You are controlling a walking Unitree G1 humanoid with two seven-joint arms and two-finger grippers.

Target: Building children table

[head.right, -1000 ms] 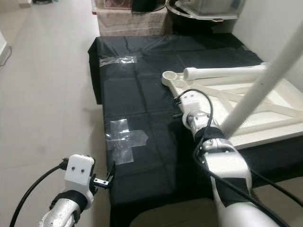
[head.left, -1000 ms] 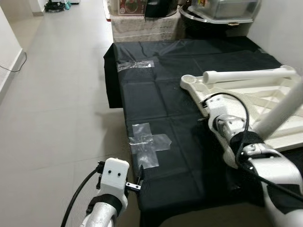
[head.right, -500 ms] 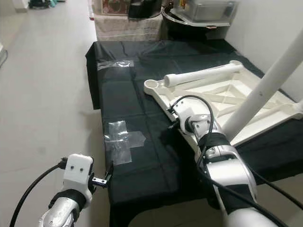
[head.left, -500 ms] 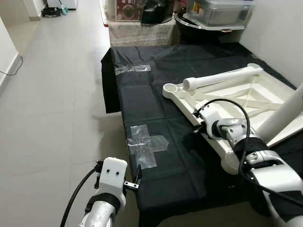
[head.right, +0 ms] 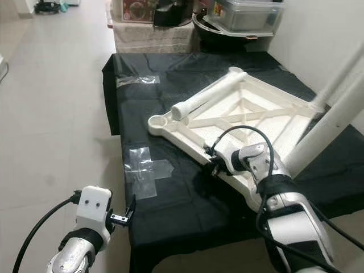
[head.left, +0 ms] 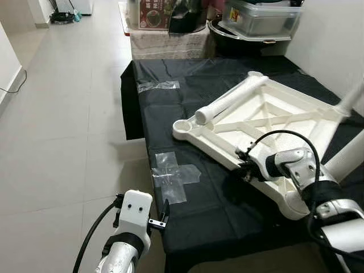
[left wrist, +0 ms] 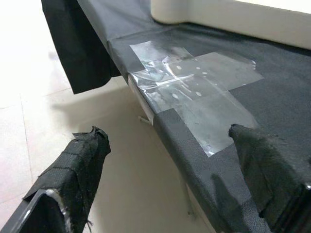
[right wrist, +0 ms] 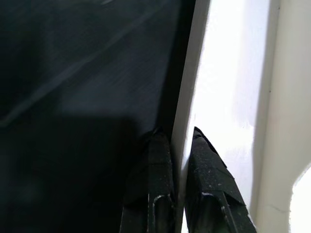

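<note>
A: One white plastic upside-down children's tabletop (head.left: 259, 122) lies on the black cloth-covered platform (head.left: 187, 79), its ribbed underside facing up. How many legs are in?

B: I judge at least two white tube legs (head.right: 333, 122) stand up at its far right side. One more white round leg (head.left: 230, 101) lies loose across the frame, and the round corner socket (head.left: 183, 124) nearest to the floor is empty. So the work is about halfway, I think.

A: And the grippers?

B: The right gripper (right wrist: 181, 160) is closed thin on the tabletop's near rim. The left gripper (left wrist: 180, 160) hangs wide open with nothing in it, near the platform edge beside the clear tape cross (head.left: 173, 173).

A: Any containers?

B: A clear lidded plastic box (head.left: 263, 16) stands behind; its contents I cannot tell.
</note>
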